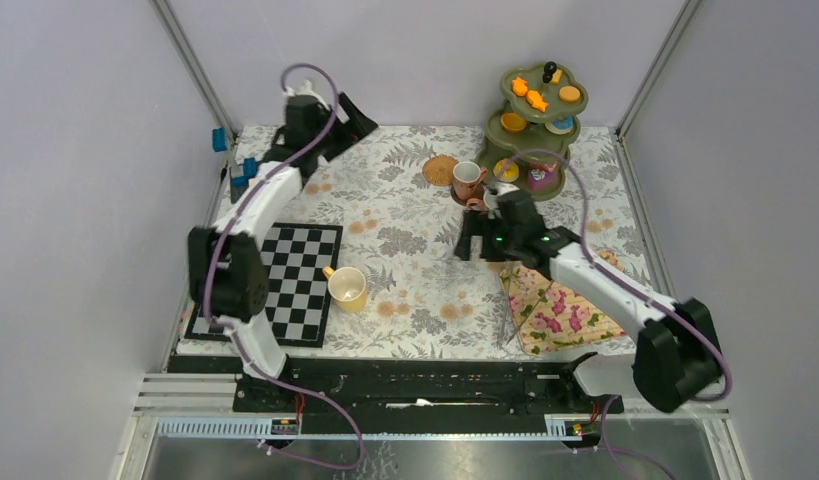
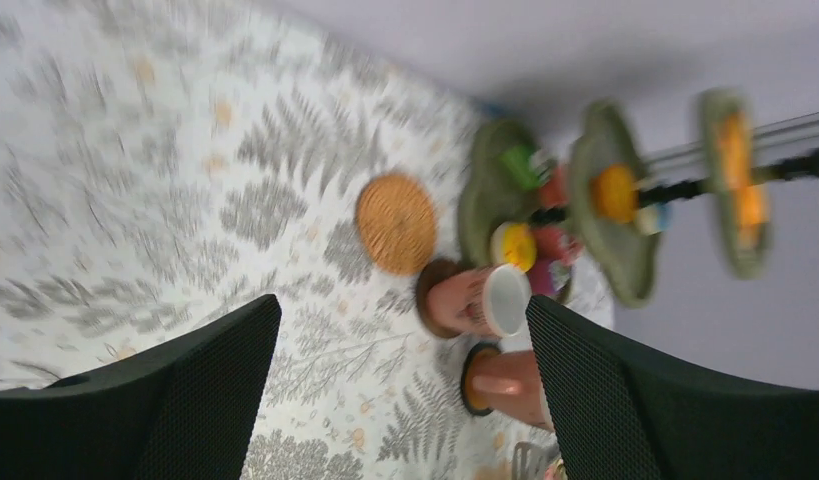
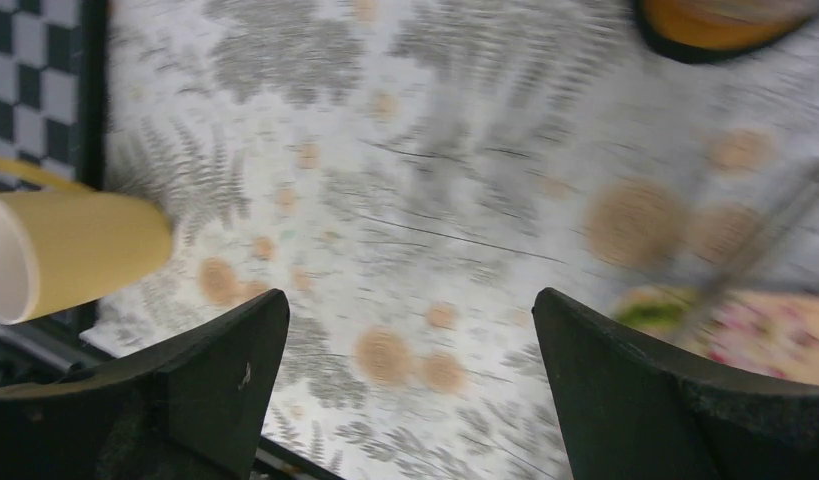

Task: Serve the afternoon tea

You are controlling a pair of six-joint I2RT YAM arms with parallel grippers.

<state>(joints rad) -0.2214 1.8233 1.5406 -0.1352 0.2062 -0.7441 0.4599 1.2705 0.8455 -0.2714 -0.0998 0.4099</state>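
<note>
Where chessboard [image 1: 295, 285] ends, yellow mug [image 1: 347, 288], white inside

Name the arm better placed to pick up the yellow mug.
Right. The right gripper, open, faces the yellow mug; the left gripper hangs at the far corner, aimed at the stand.

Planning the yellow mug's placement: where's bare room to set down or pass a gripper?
Free: the empty coaster, and the floral cloth between yellow mug and right gripper. Crowded: pink mug beside the stand, just beyond that gripper.
</note>
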